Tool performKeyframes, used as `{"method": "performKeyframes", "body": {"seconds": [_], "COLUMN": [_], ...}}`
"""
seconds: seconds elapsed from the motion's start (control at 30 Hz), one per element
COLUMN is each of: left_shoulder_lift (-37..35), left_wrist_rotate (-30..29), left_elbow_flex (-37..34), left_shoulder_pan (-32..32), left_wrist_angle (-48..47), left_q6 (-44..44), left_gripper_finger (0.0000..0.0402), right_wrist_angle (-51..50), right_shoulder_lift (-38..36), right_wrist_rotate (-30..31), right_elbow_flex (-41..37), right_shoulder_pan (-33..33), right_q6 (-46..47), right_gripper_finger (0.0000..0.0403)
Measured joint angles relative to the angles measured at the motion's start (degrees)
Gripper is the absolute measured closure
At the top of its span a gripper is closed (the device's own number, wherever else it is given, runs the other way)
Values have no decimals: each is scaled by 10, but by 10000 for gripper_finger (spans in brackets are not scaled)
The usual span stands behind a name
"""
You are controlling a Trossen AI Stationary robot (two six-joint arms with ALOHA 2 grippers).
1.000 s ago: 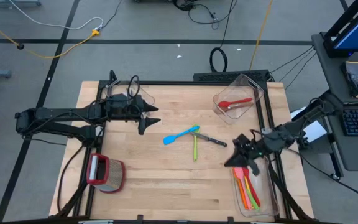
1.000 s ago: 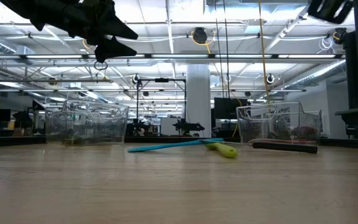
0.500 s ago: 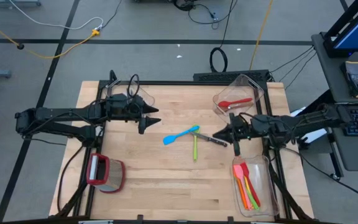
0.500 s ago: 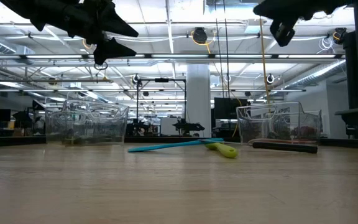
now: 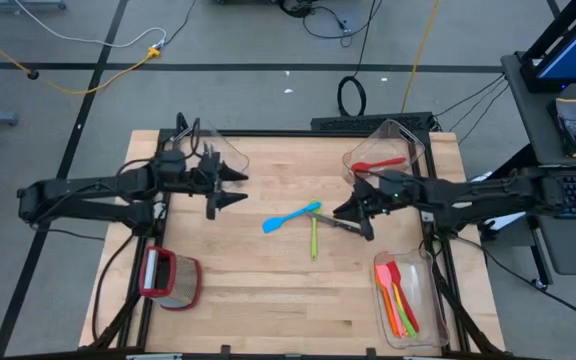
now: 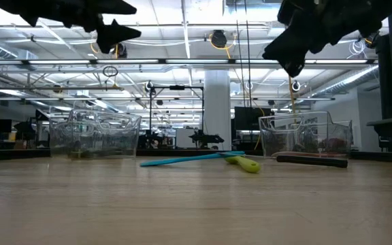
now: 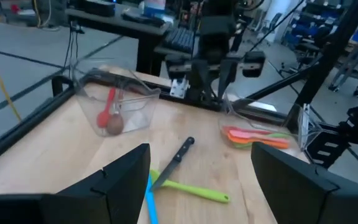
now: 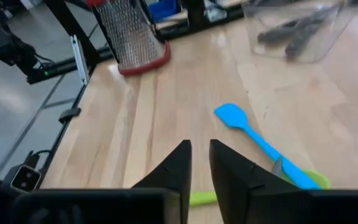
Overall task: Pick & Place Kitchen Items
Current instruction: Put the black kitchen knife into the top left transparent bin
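Note:
A blue spatula (image 5: 290, 216), a green utensil (image 5: 314, 240) and a black-handled knife (image 5: 343, 226) lie flat together at the middle of the table. The right wrist view looks down on the blue spatula (image 8: 253, 140). My right gripper (image 5: 351, 213) hangs well above the table (image 6: 288, 58), over the knife's right end, its fingers a narrow gap apart (image 8: 200, 158) with nothing between them. My left gripper (image 5: 236, 187) hovers high at the table's left, wide open (image 7: 201, 165) and empty, pointing toward the three utensils.
A clear bin (image 5: 408, 135) at the far right holds a red spoon (image 5: 378, 165). Another clear bin (image 5: 433, 290) at the near right holds orange, red and green utensils. A third bin (image 5: 203, 150) stands at the far left, a red-rimmed grater (image 5: 168, 278) near left.
My right gripper has swung from above the near-right bin toward the table's middle and far side, rolling as it went, and now hangs over the knife. My left gripper has risen a little and drawn back toward the left edge. The utensils have stayed put.

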Motion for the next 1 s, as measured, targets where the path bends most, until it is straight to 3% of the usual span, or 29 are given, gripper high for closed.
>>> {"method": "performKeyframes", "body": {"seconds": [0.17,0.33,0.63,1.0], "left_shoulder_lift": [-53,-106,-147,-146], "left_wrist_rotate": [-21,-22,-23,-27], "left_elbow_flex": [-47,-106,-146,-148], "left_shoulder_pan": [0,0,0,-1], "left_wrist_angle": [11,83,79,78], "left_q6": [-6,-7,3,12], "left_gripper_finger": [117,117,117,117], "right_wrist_angle": [-51,-206,-427,-490], "right_shoulder_lift": [30,73,184,282], "right_wrist_rotate": [-18,-17,-16,-18], "right_elbow_flex": [24,107,221,232], "right_shoulder_pan": [-18,-28,-64,-80], "right_q6": [-2,-48,-80,-110], "right_gripper_finger": [319,290,263,261]}}
